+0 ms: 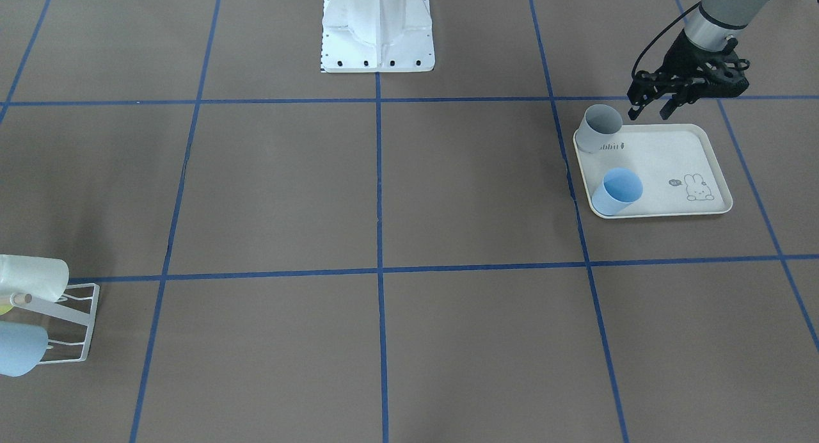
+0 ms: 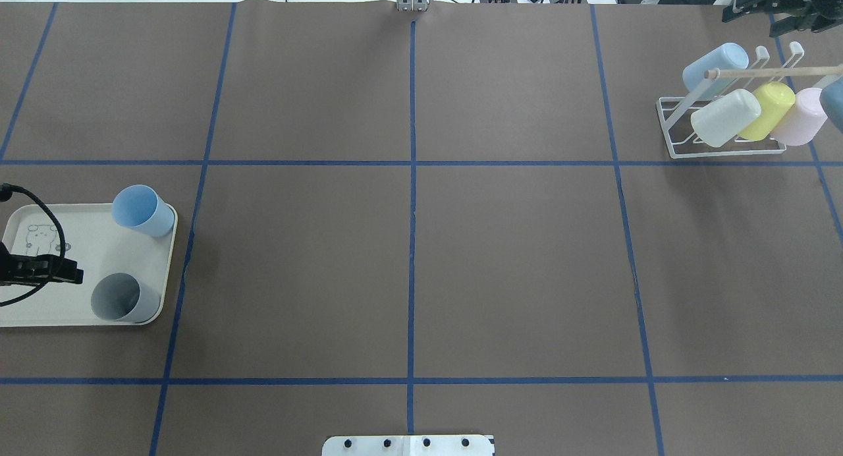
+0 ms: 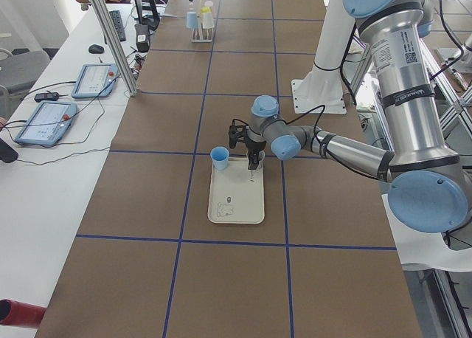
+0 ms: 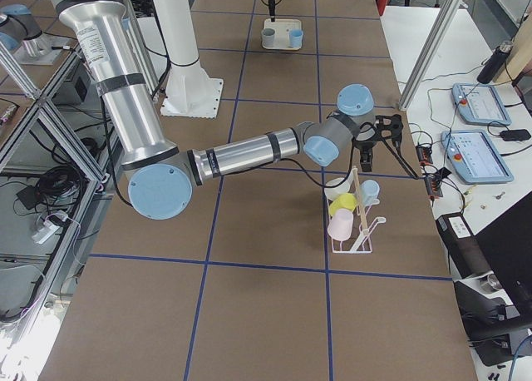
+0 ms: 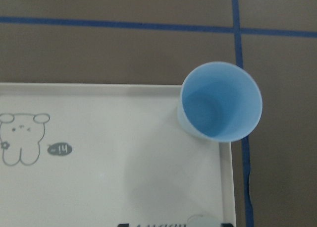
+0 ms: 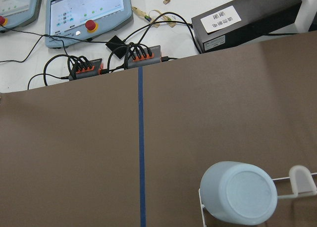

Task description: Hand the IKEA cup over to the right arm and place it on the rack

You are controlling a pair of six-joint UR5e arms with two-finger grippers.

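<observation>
Two cups stand upright on a cream rabbit-print tray (image 1: 678, 155): a blue cup (image 1: 617, 191) (image 2: 141, 210) (image 5: 220, 102) and a grey cup (image 1: 600, 128) (image 2: 122, 298). My left gripper (image 1: 649, 115) (image 2: 49, 273) hangs open and empty just above the tray's edge, beside the grey cup. The white wire rack (image 2: 724, 149) (image 1: 73, 331) holds several cups lying on its bars, among them a pale blue cup (image 6: 240, 192). My right gripper (image 2: 757, 18) is open and empty beyond the rack's far side.
Blue tape lines divide the brown table. The robot's white base (image 1: 377, 27) stands at the robot's side of the table. Tablets, cables and a black box (image 6: 247, 21) lie past the table's far edge behind the rack.
</observation>
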